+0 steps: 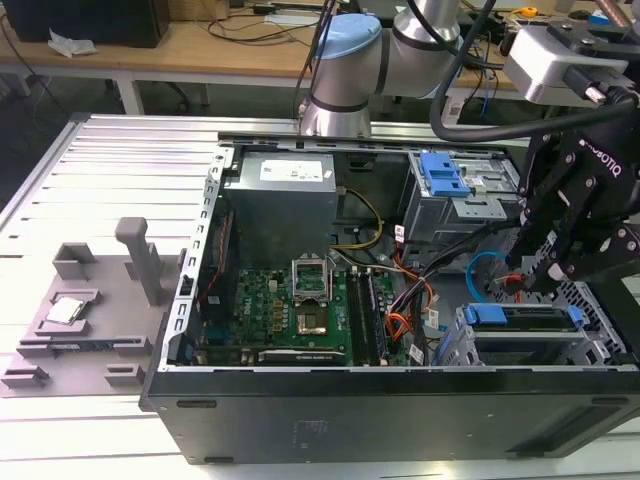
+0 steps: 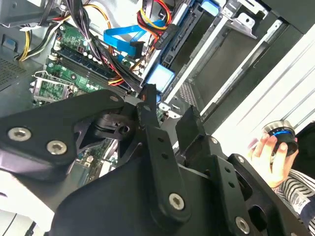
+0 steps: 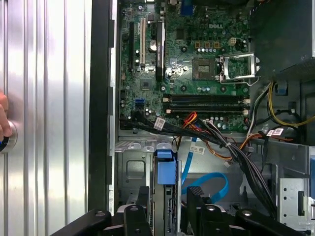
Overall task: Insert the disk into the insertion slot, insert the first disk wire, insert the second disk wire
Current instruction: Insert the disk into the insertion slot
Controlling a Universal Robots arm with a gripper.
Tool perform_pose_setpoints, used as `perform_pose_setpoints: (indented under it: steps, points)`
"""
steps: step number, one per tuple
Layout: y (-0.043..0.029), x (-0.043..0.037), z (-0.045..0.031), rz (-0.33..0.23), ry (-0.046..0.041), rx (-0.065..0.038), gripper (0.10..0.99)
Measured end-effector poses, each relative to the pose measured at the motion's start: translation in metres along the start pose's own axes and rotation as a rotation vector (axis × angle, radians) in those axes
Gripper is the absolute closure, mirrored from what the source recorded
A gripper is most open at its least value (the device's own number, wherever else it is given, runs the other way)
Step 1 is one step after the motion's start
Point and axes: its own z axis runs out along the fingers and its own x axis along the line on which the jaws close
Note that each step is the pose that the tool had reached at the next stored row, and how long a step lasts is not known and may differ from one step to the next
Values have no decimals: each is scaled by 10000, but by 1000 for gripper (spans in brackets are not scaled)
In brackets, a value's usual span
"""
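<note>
The disk (image 1: 520, 318), edged by its blue carrier (image 3: 165, 169), lies inside the insertion slot of the grey drive cage (image 1: 600, 345) at the case's front corner on the exterior view's right. My black gripper (image 1: 530, 272) hangs just above the cage's inner end. In both wrist views its fingers (image 3: 142, 199) stand apart on either side of the carrier's blue tab (image 2: 160, 76), with nothing between them. The second disk wire (image 3: 209, 181), a light-blue cable, curls in a loop beside the disk, and its black plug (image 2: 136, 49) hangs free. A red, yellow and black wire bundle (image 2: 156, 17) ends at the disk's rear.
The open case holds the green motherboard (image 1: 285, 305), a power supply (image 1: 285, 195) and a taller grey cage with a blue latch (image 1: 445, 180). Black cable bundles (image 3: 231, 147) cross beside the disk. A person's hand (image 2: 275, 152) holds a knob outside the case. A grey fixture (image 1: 90, 310) lies on the ribbed table.
</note>
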Motion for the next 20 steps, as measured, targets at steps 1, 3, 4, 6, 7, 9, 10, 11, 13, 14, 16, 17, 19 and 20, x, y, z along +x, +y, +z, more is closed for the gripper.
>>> perform_pose_setpoints:
  steps: [1,3,4,6,7,9,10,11,13,14,16,17,19,20]
  points:
    - [0,0,0,0,0,0,729]
    - [0,0,0,0,0,0,792]
    - [0,0,1,0,0,0,851]
    - [0,0,0,0,0,0,910]
    - [0,0,1,0,-1,0,973]
    - [0,0,1,0,0,0,980]
    - [0,0,1,0,0,0,980]
    - [0,0,2,0,0,0,980]
    - [-4,0,3,0,-2,0,980]
    - [-17,0,6,-1,-5,0,980]
    - [-120,-7,11,1,-2,-16,980]
    - [-161,-10,24,-1,-1,-23,980]
    - [-173,-7,112,1,0,-24,980]
    - [-175,-4,145,0,-1,-24,980]
